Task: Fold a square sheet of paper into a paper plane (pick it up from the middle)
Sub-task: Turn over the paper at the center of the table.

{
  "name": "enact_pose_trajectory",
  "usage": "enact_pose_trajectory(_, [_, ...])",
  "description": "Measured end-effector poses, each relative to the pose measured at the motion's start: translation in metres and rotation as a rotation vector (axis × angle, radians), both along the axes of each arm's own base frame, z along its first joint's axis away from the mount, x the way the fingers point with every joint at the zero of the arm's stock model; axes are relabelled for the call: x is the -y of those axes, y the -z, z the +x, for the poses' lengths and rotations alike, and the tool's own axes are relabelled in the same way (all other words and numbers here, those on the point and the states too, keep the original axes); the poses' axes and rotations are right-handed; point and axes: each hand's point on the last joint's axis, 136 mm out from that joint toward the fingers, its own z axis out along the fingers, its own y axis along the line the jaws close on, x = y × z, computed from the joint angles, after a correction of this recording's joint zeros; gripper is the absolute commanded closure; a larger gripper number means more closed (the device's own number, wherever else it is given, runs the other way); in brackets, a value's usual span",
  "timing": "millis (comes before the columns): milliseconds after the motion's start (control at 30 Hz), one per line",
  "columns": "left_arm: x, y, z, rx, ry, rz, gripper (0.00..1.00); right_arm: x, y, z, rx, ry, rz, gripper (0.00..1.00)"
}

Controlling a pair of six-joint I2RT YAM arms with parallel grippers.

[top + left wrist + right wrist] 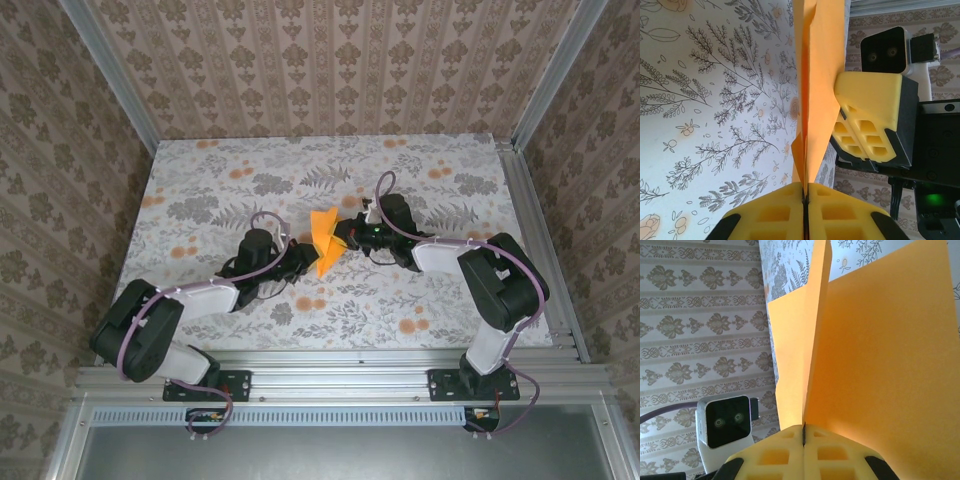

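The folded orange paper stands on edge above the middle of the table, held between both grippers. My left gripper is shut on its near lower edge; in the left wrist view the paper rises from the closed yellow pads. My right gripper is shut on the opposite side. In the right wrist view the paper spreads into flaps above the closed jaws. The right gripper's yellow fingers press against the paper in the left wrist view.
The table has a pale floral cloth with small orange flower prints. Aluminium rails and patterned walls enclose it. The left arm's camera faces the right wrist view.
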Motion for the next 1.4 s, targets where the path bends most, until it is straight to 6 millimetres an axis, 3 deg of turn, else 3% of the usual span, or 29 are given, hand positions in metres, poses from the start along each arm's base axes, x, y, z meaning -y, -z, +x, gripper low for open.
enact_pose_trajectory(200, [-0.015, 0.0, 0.004, 0.013, -0.009, 0.049, 0.95, 0.005, 0.007, 0.0, -0.004, -0.001, -0.032, 0.65])
enact_pose_trajectory(300, [-0.027, -0.007, 0.008, 0.05, -0.004, 0.145, 0.95, 0.016, 0.012, 0.0, -0.014, 0.013, -0.071, 0.58])
enact_pose_trajectory(500, [-0.056, -0.061, 0.02, 0.278, 0.009, 0.473, 0.94, 0.044, -0.002, 0.002, 0.033, 0.04, -0.143, 0.48])
enact_pose_trajectory(567, [-0.07, -0.07, 0.023, 0.339, 0.003, 0.635, 0.94, 0.052, -0.004, 0.001, 0.046, 0.044, -0.169, 0.47])
enact_pose_trajectory(667, [-0.087, -0.063, 0.018, 0.38, 0.042, 0.888, 0.93, 0.065, -0.002, -0.001, 0.045, 0.049, -0.207, 0.46])
enact_pose_trajectory(900, [-0.109, -0.016, 0.003, 0.378, 0.212, 1.423, 0.92, 0.099, -0.006, -0.003, 0.042, 0.083, -0.271, 0.42])
enact_pose_trajectory(967, [-0.103, -0.008, 0.001, 0.394, 0.267, 1.529, 0.91, 0.109, -0.011, -0.003, 0.052, 0.097, -0.283, 0.42])
enact_pose_trajectory(1100, [-0.067, 0.007, -0.001, 0.461, 0.369, 1.657, 0.89, 0.127, -0.018, -0.003, 0.063, 0.124, -0.3, 0.4])
enact_pose_trajectory(1267, [-0.02, 0.037, -0.013, 0.525, 0.493, 1.728, 0.84, 0.147, -0.021, -0.004, 0.057, 0.152, -0.315, 0.4])
enact_pose_trajectory(1400, [0.003, 0.059, -0.026, 0.55, 0.568, 1.738, 0.79, 0.161, -0.024, -0.005, 0.055, 0.172, -0.321, 0.39])
